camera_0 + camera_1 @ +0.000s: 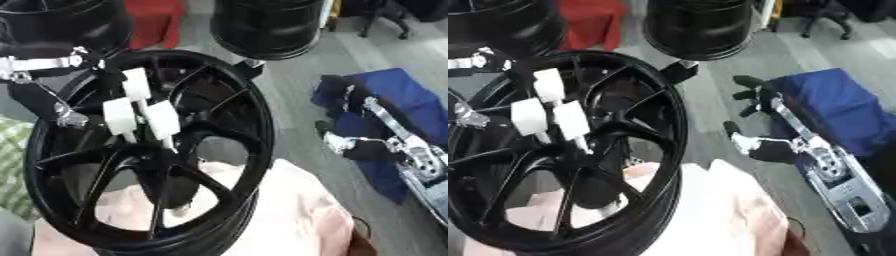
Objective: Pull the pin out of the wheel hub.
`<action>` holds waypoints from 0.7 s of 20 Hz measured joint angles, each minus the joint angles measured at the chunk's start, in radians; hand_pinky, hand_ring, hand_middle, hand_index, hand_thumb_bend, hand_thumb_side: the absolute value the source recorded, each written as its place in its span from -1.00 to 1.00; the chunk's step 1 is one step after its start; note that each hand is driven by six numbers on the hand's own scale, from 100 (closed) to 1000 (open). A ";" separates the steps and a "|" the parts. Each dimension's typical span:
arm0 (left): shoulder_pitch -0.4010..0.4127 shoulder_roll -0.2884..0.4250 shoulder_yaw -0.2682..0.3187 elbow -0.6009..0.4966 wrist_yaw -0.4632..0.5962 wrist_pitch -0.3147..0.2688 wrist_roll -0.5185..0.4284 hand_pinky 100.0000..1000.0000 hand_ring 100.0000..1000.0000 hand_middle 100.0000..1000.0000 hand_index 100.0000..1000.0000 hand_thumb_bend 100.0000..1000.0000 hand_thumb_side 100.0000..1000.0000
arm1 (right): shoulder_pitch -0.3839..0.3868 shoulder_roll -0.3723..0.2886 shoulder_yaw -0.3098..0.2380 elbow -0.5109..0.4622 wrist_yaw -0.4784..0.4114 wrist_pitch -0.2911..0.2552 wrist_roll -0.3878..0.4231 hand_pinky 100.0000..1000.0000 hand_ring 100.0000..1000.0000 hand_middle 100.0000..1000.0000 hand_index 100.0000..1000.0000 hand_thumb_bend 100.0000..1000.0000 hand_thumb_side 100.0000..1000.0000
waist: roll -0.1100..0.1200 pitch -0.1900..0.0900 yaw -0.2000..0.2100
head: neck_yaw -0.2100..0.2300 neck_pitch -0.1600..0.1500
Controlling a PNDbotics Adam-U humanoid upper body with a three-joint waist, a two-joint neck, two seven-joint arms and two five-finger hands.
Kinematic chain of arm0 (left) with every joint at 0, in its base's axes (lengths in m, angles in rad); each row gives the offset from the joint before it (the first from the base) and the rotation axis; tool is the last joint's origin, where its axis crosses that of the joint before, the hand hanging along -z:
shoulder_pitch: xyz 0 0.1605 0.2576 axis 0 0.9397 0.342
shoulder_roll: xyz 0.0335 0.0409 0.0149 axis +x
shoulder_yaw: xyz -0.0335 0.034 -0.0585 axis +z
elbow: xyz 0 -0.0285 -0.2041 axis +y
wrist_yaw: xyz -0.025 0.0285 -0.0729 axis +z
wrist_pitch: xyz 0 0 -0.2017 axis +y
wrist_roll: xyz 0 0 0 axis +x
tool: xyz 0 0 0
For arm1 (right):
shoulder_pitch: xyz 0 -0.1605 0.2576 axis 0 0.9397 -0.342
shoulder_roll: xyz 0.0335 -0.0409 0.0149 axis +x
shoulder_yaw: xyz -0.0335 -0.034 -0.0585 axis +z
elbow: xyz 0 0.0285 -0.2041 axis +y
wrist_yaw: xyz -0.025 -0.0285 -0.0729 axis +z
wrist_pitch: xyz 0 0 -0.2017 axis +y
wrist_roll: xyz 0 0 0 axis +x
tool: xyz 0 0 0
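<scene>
Left hand (131, 112) over glossy spoked wheel hub (219, 165).

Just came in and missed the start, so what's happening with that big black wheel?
The robot is working on a black spoked wheel that stands tilted on a pink cloth. Its left hand, with black fingers, reaches in over the spokes toward the hub; whether it holds a pin there cannot be made out. The right hand hangs open off to the side, apart from the wheel, in front of something blue.
</scene>
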 measured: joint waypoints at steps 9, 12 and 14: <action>0.000 -0.014 -0.007 -0.004 -0.019 -0.002 0.002 0.60 0.33 0.29 0.72 -0.07 -0.07 | 0.000 0.000 0.000 0.003 0.000 -0.002 0.002 0.28 0.69 0.91 0.91 -0.74 -0.67 | 0.002 0.000 -0.001 | 0.000 0.000; 0.000 -0.017 -0.009 -0.004 -0.023 -0.002 0.002 0.60 0.33 0.29 0.72 -0.08 -0.07 | 0.000 0.000 0.000 0.005 0.000 -0.003 0.003 0.28 0.69 0.91 0.91 -0.74 -0.67 | 0.002 0.000 -0.001 | 0.000 0.000; 0.000 -0.018 -0.012 -0.003 -0.027 -0.002 0.002 0.60 0.33 0.29 0.72 -0.08 -0.07 | 0.000 0.000 0.000 0.005 0.000 -0.003 0.003 0.28 0.69 0.91 0.91 -0.74 -0.67 | 0.002 0.000 -0.001 | 0.000 0.000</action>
